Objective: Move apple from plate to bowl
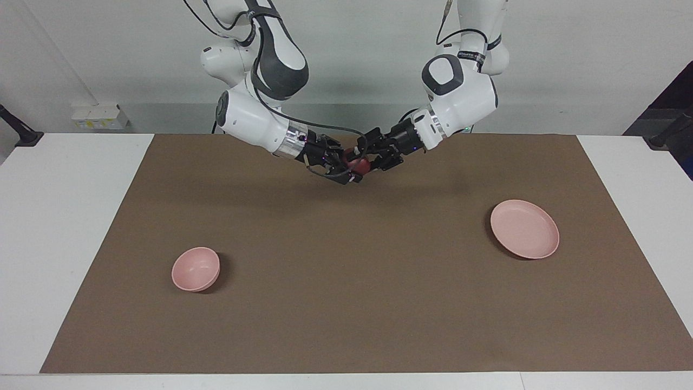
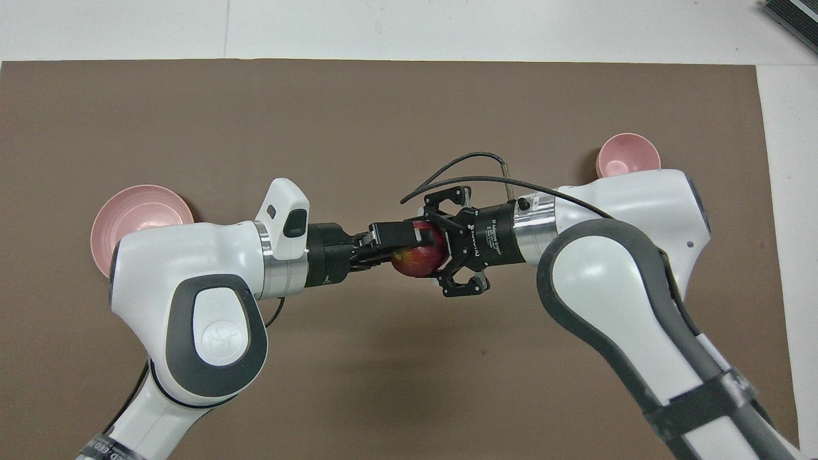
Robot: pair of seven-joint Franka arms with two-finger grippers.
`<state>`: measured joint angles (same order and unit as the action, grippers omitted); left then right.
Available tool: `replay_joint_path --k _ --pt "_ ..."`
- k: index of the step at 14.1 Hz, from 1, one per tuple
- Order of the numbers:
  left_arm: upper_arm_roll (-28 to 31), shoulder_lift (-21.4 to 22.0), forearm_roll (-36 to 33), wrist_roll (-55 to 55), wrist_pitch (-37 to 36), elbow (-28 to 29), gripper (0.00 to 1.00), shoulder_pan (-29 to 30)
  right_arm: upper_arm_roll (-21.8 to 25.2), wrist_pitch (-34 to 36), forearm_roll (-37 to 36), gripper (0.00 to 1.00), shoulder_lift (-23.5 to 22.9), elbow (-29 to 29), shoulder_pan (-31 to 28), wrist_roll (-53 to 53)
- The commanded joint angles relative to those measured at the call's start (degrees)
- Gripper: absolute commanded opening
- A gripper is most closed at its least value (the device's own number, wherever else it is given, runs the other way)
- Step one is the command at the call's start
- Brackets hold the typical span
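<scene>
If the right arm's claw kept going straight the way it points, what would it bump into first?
The apple, which already sits between its open fingers. Straight after it comes the left claw, shut on the apple from the opposite direction. Both hang in the air over the brown mat.

One small round dark red apple (image 2: 418,260) with a yellowish patch. One flat, round, pale pink plate (image 1: 524,228). One small, deep, pale pink bowl (image 1: 196,268). One brown mat (image 1: 346,303). Two white robot arms, two black two-finger grippers.
</scene>
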<state>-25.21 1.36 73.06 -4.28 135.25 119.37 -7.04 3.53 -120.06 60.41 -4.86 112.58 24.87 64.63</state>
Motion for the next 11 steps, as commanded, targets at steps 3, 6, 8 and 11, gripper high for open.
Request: replay_joint_path --k 3,6,8,11 --pt "0.1 1.6 -6.1 3.4 -0.4 1.0 1.0 -0.1 -0.1 -0.4 1.4 0.0 0.6 0.2 -0.8 -2.8" --pt "0.9 2.0 -6.4 3.4 -0.9 1.0 1.0 0.5 -0.1 -0.4 1.4 0.0 0.6 0.2 -0.8 -2.8" --pt "2.3 2.7 -6.5 3.4 -1.2 1.2 1.0 0.5 -0.1 -0.3 0.9 0.0 0.6 0.1 -1.7 -2.9" --pt "3.8 3.2 -6.9 3.3 -1.8 1.6 1.0 0.5 0.1 0.6 -0.9 0.0 0.6 0.1 -4.4 -8.1"
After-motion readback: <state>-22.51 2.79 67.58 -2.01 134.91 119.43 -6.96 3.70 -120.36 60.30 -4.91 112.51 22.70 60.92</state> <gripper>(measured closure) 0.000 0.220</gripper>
